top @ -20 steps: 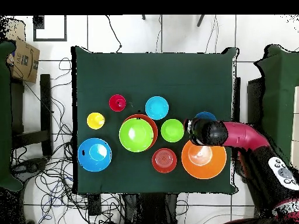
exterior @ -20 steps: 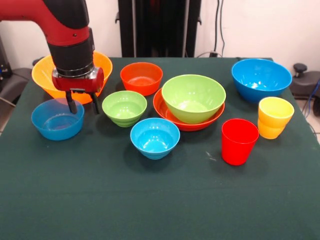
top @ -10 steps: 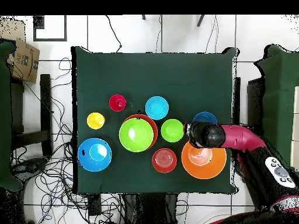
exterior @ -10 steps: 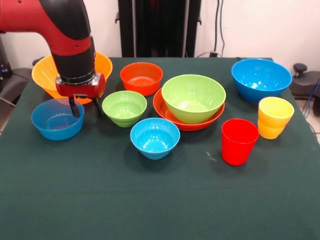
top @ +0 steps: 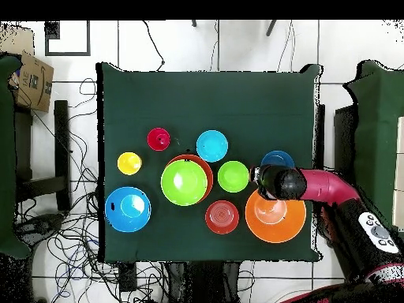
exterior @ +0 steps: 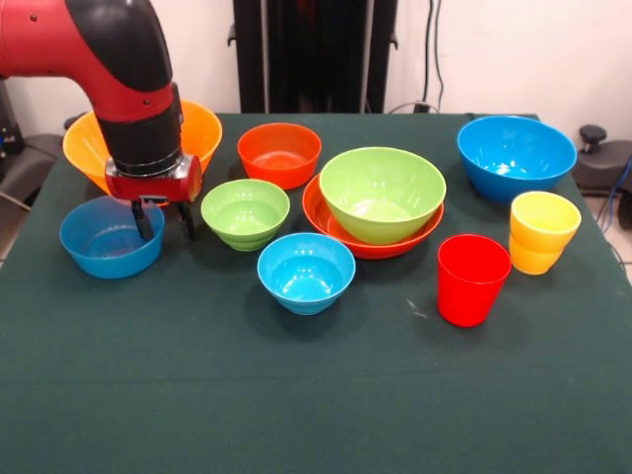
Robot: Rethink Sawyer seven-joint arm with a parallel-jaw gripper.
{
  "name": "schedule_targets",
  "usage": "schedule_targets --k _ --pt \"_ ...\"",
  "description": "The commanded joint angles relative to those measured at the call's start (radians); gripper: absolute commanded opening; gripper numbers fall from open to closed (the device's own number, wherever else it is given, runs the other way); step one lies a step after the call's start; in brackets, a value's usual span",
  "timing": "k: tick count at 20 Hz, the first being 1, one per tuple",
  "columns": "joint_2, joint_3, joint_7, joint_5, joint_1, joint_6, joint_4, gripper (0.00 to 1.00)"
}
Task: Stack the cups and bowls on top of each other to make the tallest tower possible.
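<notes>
Gripper dropped lower, fingers apart astride translucent blue bowl's rim; shallow grip could slip.

Upright on the green desk: a large green bowl nested in a flat red-orange bowl, the only stack. Apart stand a small green bowl, small blue bowl, translucent blue bowl, orange bowl, red-orange bowl, big blue bowl, red cup, yellow cup
</notes>
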Motion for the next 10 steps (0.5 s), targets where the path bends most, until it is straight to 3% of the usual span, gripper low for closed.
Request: schedule_targets --k 1,10 --pt "0.044 0.048 -0.232 -0.101 0.012 -0.004 -0.091 1.00" --pt "0.056 0.048 -0.229 -0.104 0.006 -0.014 -0.099 1.00"
